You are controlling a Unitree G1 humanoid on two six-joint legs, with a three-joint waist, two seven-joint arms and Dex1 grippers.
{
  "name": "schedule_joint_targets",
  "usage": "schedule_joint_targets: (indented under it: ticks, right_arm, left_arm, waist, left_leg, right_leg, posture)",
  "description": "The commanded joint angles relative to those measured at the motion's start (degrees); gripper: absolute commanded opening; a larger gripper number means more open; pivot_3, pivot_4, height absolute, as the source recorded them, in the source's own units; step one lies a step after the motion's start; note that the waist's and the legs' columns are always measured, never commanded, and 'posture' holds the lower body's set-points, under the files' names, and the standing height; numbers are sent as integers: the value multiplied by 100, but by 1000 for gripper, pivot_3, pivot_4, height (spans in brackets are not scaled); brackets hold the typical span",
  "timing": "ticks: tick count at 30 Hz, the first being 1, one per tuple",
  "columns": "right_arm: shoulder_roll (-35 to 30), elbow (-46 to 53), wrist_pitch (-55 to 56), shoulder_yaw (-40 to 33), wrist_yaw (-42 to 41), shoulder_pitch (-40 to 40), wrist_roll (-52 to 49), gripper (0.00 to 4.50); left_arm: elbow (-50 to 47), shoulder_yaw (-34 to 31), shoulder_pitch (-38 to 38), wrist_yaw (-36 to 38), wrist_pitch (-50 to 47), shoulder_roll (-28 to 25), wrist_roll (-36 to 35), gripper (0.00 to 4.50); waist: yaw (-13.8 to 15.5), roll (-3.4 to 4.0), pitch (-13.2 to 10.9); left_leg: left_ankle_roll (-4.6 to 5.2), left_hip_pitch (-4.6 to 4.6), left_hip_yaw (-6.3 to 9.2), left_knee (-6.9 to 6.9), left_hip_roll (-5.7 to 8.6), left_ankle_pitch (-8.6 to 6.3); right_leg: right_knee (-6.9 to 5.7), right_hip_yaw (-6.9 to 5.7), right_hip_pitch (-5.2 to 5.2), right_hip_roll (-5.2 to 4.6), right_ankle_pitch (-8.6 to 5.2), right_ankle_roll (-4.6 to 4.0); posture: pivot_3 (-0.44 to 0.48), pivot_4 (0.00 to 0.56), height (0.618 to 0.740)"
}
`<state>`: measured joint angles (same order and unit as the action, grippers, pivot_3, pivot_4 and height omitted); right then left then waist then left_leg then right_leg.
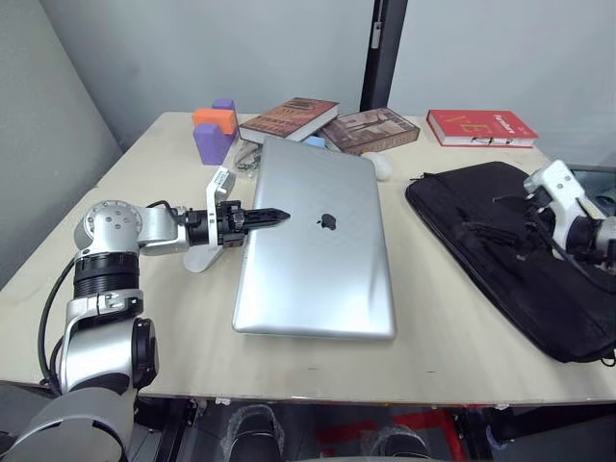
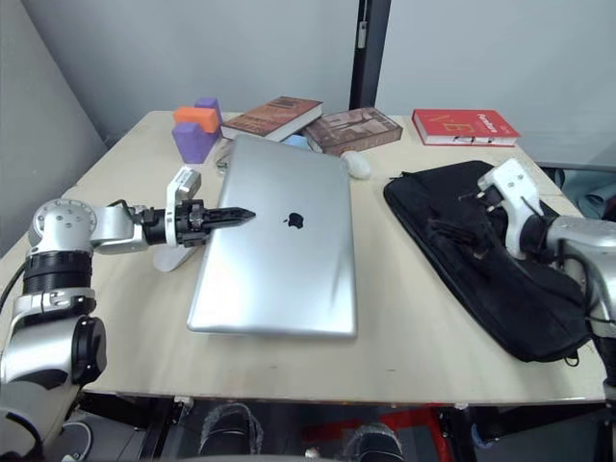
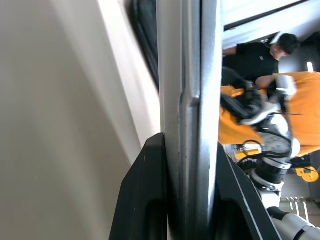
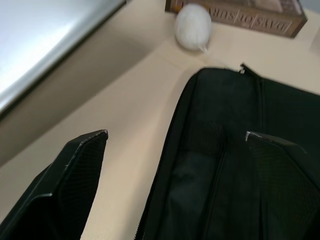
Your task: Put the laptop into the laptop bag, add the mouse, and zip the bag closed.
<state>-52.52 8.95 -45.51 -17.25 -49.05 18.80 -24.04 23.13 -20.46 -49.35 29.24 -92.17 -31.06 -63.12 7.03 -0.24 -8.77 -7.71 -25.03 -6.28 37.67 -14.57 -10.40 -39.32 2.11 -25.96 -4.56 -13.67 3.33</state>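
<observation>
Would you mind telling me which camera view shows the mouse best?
The two eye views, about equally: the mouse appears small, under the left gripper. Both eye views show it as a flat white shape left of the laptop.

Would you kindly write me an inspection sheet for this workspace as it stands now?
Surface: beige table, bare at its front edge.
Job's things: closed silver laptop at centre; black laptop bag lying flat to its right; white mouse left of the laptop.
Clutter: purple and orange blocks, two brown books, a red book along the far edge.
Grippers: left claw clamped on the laptop's left edge; right claw open over the bag.
Cables: black cable beside the left arm.
Surroundings: grey wall; a person in black in the left wrist view.
</observation>
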Motion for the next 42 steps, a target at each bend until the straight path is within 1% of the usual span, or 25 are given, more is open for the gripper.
schedule_joint_targets:
  ticks: [1,6,11,16,23,25,26,27,28,33,37,42]
  right_arm:
    - [66,-202,379,255,139,-71,274,4468]
    - [127,-710,931,579,280,-111,680,4468]
    - [288,-1005,1099,707,338,-62,772,4468]
    - [377,-1482,1359,917,464,-17,1071,4468]
    - [447,-1792,1421,996,512,42,1191,4468]
    - [464,-1824,1402,1007,501,39,1175,3954]
    - [466,-1832,1405,1022,484,35,1174,3580]
    - [463,-1842,1415,1034,470,33,1177,3481]
    - [469,-1852,1401,1035,469,36,1169,2977]
    - [528,-1857,1310,982,400,55,1036,1219]
    - [553,-1821,1179,904,342,81,890,23]
    - [549,-1729,925,728,369,119,711,23]
  left_arm:
    - [19,-355,-327,54,-33,37,-616,304]
    - [-41,-300,-253,-166,-33,178,-845,304]
    - [-153,-320,-139,-401,-33,307,-1025,304]
    - [-108,-358,-105,-587,-33,364,-1144,304]
    - [-33,-533,-135,-817,-33,536,-1158,304]
    - [-76,-562,-104,-879,-33,627,-1168,304]
    - [-98,-562,-89,-893,-33,659,-1178,304]
    - [-111,-562,-84,-906,-33,680,-1185,304]
    - [-111,-567,-83,-921,-33,699,-1183,304]
    - [-60,-649,-133,-992,-33,805,-1116,304]
    - [-47,-796,-143,-1095,-25,945,-1087,304]
    - [-172,-884,-47,-1244,-33,1156,-1146,304]
  waist:
    - [-6,0,0]
    - [-3,0,0]
    - [1,0,0]
    - [-7,0,0]
    - [-16,0,0]
    - [-15,0,0]
    - [-14,0,0]
    - [-16,0,0]
    - [-17,0,0]
    - [-25,0,0]
    - [-43,-1,0]
    - [-49,-1,0]
  left_leg:
    - [0,0,0,0,0,0]
    - [1,-3,0,2,2,1]
    - [2,-3,3,6,2,1]
    - [3,-3,5,15,2,1]
    - [4,-2,7,31,2,1]
    - [5,-2,8,34,2,1]
    - [6,-2,9,36,3,1]
    - [6,-1,9,36,4,1]
    - [7,-1,10,38,4,1]
    - [9,0,11,43,5,1]
    - [11,1,12,48,6,1]
    - [15,-1,14,48,11,1]
  right_leg:
    - [-1,0,0,0,0,0]
    - [-1,0,-1,-1,0,0]
    - [-6,-1,-1,-1,0,0]
    - [-15,-1,-1,-1,0,0]
    - [-32,1,0,-2,0,0]
    - [-33,1,2,-2,0,0]
    - [-33,1,2,-3,0,0]
    - [-33,1,3,-3,0,0]
    - [-34,1,4,-4,0,0]
    - [-39,2,5,-5,0,0]
    - [-43,3,7,-6,0,0]
    - [-43,1,7,-10,0,0]
  posture:
    - [0,150,707]
    - [0,150,707]
    - [0,150,707]
    - [0,150,707]
    - [0,150,707]
    - [0,150,707]
    - [0,150,707]
    - [0,150,707]
    - [0,150,707]
    - [0,150,707]
    - [0,150,707]
    - [0,150,707]
